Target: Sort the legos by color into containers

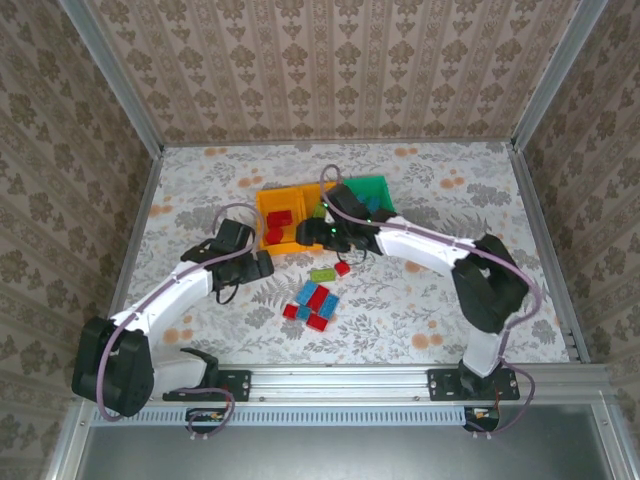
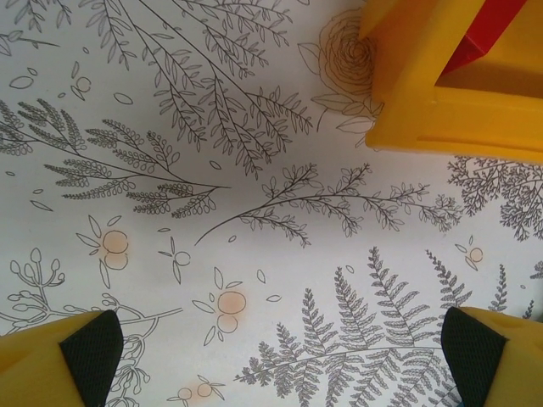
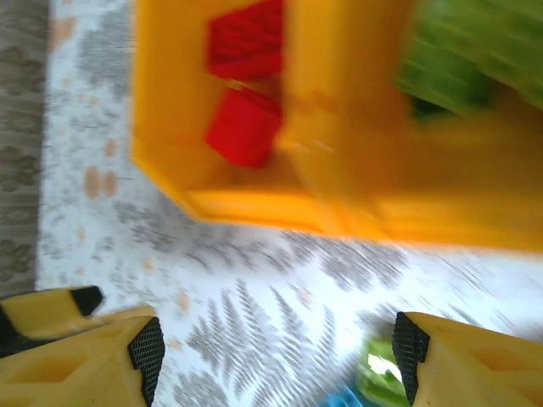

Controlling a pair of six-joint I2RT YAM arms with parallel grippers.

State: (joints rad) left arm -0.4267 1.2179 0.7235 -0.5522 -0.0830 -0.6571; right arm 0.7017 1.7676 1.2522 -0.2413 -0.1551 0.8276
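Hovering just in front of the containers [image 1: 263, 222], the right claw [image 3: 271, 360] was spread wide and held nothing, so the next job looked like picking a brick from the legos [image 1: 312, 300] piled on the table [image 1: 450, 300] near both arms. The left claw [image 2: 280, 343] was spread and empty too, close to a container corner. The pile had bare room all around, but the container walls were near.

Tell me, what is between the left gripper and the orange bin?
Nothing but bare flowery table cover. The left wrist view shows that stretch from the open left gripper up to the orange bin.
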